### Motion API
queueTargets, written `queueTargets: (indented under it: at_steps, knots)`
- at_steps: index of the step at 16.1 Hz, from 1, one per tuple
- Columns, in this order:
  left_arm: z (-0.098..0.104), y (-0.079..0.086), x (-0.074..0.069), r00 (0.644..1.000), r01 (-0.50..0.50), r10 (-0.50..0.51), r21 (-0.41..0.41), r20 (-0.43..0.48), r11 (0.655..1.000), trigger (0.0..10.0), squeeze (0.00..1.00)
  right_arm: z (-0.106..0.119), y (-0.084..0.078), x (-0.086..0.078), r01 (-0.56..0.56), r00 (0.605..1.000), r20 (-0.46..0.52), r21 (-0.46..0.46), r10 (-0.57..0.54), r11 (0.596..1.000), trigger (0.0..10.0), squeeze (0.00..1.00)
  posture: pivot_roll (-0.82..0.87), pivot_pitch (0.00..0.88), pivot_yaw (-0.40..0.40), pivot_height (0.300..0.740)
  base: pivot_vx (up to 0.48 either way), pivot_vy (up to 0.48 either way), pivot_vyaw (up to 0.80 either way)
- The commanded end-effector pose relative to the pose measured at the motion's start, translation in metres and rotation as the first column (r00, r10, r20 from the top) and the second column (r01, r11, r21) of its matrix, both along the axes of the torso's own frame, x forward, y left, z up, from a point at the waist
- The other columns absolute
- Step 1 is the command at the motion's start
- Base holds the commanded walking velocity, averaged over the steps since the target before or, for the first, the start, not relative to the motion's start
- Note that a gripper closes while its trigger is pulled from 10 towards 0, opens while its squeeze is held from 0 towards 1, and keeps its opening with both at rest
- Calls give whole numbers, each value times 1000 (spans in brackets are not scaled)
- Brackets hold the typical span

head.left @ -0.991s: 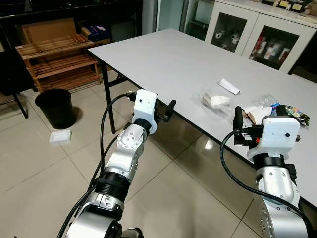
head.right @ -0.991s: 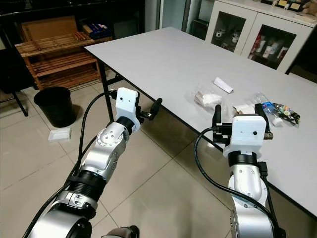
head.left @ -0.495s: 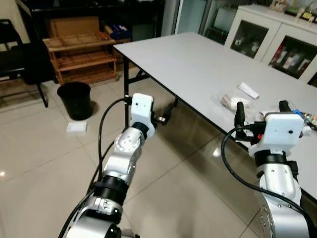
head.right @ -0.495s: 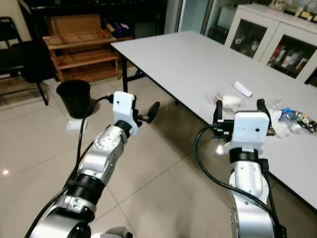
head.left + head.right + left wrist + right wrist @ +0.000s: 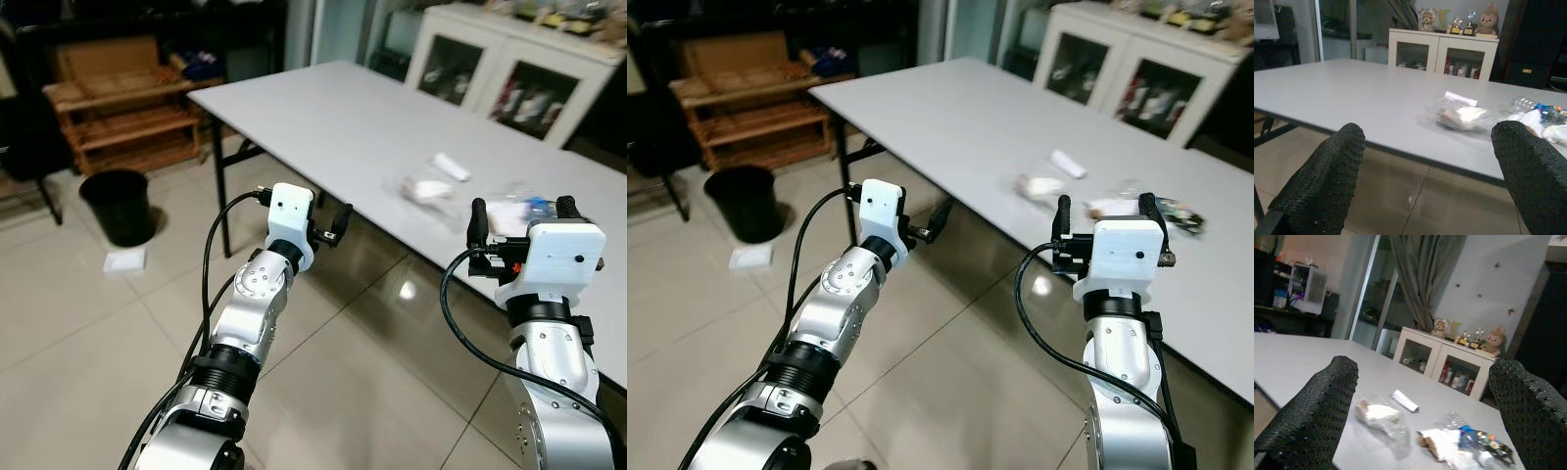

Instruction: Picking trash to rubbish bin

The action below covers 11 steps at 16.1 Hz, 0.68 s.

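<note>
Trash lies on the grey table (image 5: 333, 117): a clear plastic bag with white scraps (image 5: 426, 188), a small white paper piece (image 5: 452, 166), and a pile of wrappers with a crushed bottle (image 5: 1464, 443). A black rubbish bin (image 5: 118, 206) stands on the floor to the left. My left gripper (image 5: 328, 227) is open and empty, held just off the table's near edge. The right gripper (image 5: 521, 215) is also open and empty, raised in front of the pile. In the left wrist view, the bag (image 5: 1464, 116) lies between the fingers (image 5: 1327, 181) but well beyond them.
A white flat scrap (image 5: 123, 260) lies on the tiled floor beside the bin. A wooden rack (image 5: 118, 117) stands behind the bin. A white glass-door cabinet (image 5: 490, 78) is beyond the table. Open tiled floor stretches between me and the bin.
The whole picture has swung as the head moved, so the table and bin shift in view. Both grippers stay raised, open and empty.
</note>
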State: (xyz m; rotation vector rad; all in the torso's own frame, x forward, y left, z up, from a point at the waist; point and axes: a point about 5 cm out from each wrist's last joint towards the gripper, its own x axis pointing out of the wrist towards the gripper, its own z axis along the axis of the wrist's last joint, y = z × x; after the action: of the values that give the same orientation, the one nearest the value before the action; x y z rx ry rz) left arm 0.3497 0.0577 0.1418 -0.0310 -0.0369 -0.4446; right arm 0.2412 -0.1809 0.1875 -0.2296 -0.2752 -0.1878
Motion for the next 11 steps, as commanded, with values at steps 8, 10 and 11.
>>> queueTargets:
  at_steps: [8, 10, 11]
  knots:
    - [3, -4, 2, 1000, -1, 1, 10, 11, 1000, 10000, 0, 6, -2, -3, 12, 1000, 2, -31, -12, 999, 10000, 0, 87, 19, -87, 740, 282, -363, 0]
    - [3, -4, 2, 1000, -2, 2, 15, 9, 1000, 10000, 0, 6, -1, -3, 13, 1000, 3, -31, -13, 999, 10000, 0, 86, 23, -83, 740, 285, -369, 0]
    - [3, -4, 2, 1000, -1, 0, 18, 9, 1000, 10000, 0, 7, -1, -2, 13, 1000, 4, -32, -13, 999, 10000, 0, 86, 23, -83, 740, 289, -368, 0]
